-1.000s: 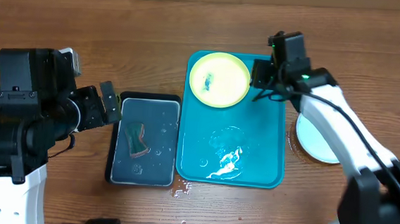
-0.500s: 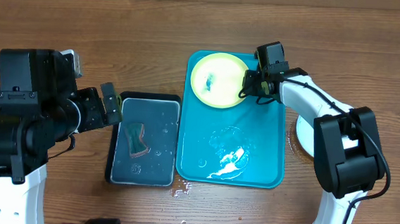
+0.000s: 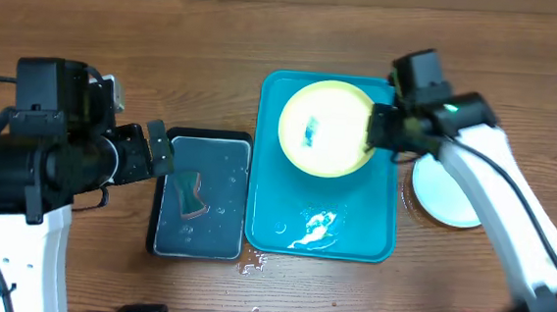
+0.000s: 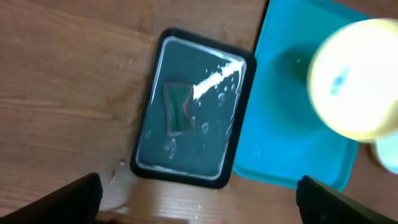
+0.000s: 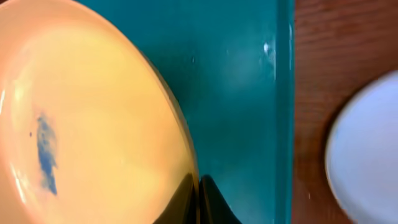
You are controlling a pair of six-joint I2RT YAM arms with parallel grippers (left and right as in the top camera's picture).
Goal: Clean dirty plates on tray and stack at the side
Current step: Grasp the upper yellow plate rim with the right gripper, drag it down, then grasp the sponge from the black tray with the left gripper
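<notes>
Item 1: yellow-green plate point(image 3: 326, 130), white centre, one blue smear point(image 3: 311, 132) left of its middle; held over the far half of the tray point(image 3: 259, 189).
Item 2: right end effector point(image 5: 199, 196), clenched on the right rim of the yellow-green plate, fingers meeting at the edge.
Item 3: left end effector point(image 3: 158, 148), released, fingers spread wide; above the bench point(image 3: 84, 270) just left of the black tray point(image 3: 155, 216), touching nothing.
Item 4: tray, turquoise, centre of the bench; white residue point(image 3: 318, 228) and wet sheen on its near half.
Item 5: light-blue plate point(image 3: 443, 195), flat on the bench right of the tray, partly under the right arm.
Item 6: black tray, just left of the turquoise one, holding water and a green sponge point(image 3: 191, 194)
</notes>
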